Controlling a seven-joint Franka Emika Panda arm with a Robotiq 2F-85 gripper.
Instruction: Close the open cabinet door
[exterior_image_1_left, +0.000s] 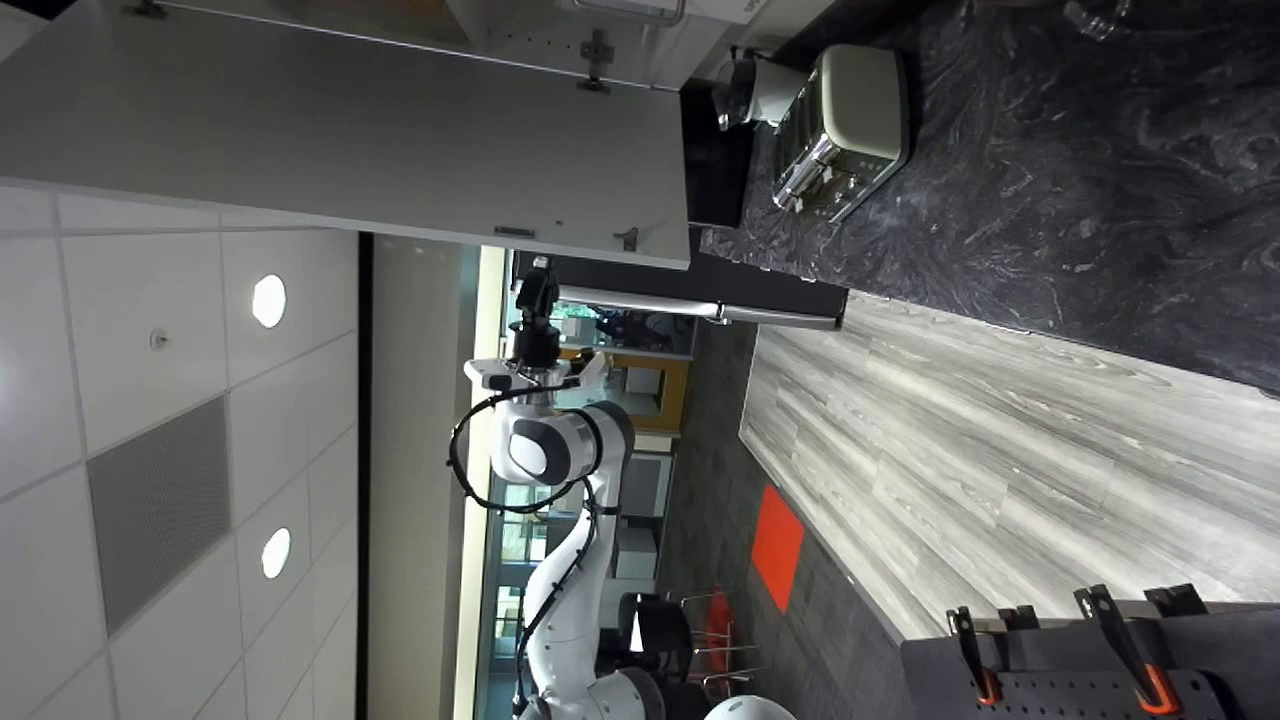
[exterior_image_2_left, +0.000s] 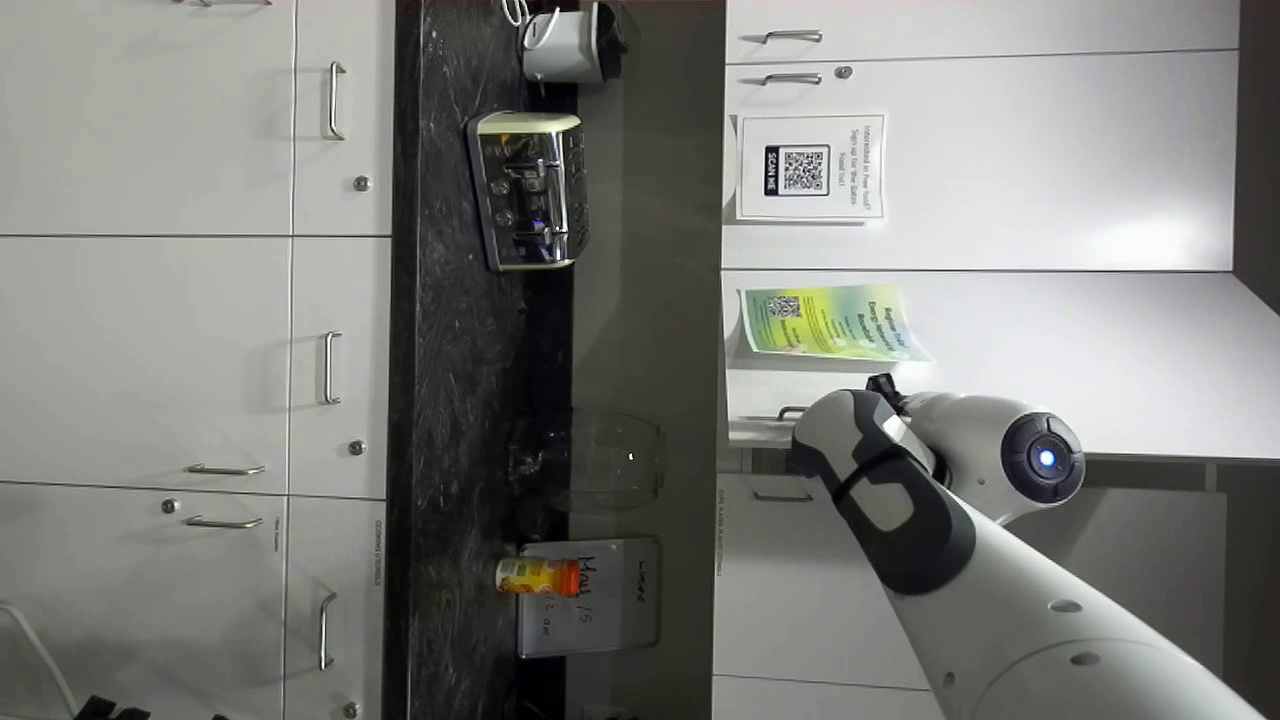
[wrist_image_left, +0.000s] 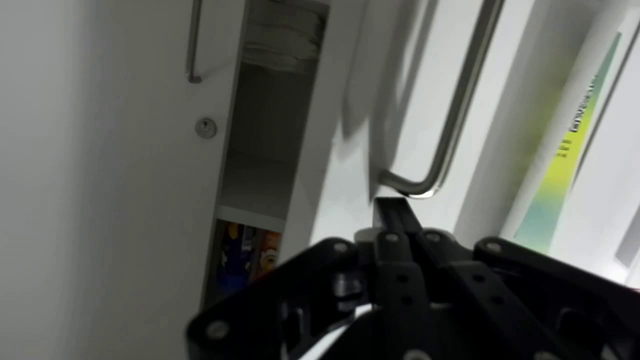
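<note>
The cabinet door (exterior_image_1_left: 400, 140) is a large pale panel standing open in an exterior view, its inner face and hinges showing. Its outer face (exterior_image_2_left: 1050, 350) shows in an exterior view, with a yellow-green paper on it. In the wrist view the door (wrist_image_left: 345, 200) carries a metal bar handle (wrist_image_left: 457, 110). My gripper (wrist_image_left: 397, 202) is shut and empty, its fingertips just beside the handle's end, over the door's outer face. The gripper (exterior_image_1_left: 540, 268) is by the door's free edge in an exterior view. I cannot tell whether it touches the door. The arm partly hides the gripper (exterior_image_2_left: 882, 385).
A neighbouring door (wrist_image_left: 150, 175) with a lock is beside the dark cabinet opening (wrist_image_left: 265, 115), where shelves and packages show. A toaster (exterior_image_1_left: 865, 105) stands on the dark counter (exterior_image_1_left: 1050, 200) below. A papered closed door (exterior_image_2_left: 1000, 160) adjoins the open one. Pictures are turned sideways.
</note>
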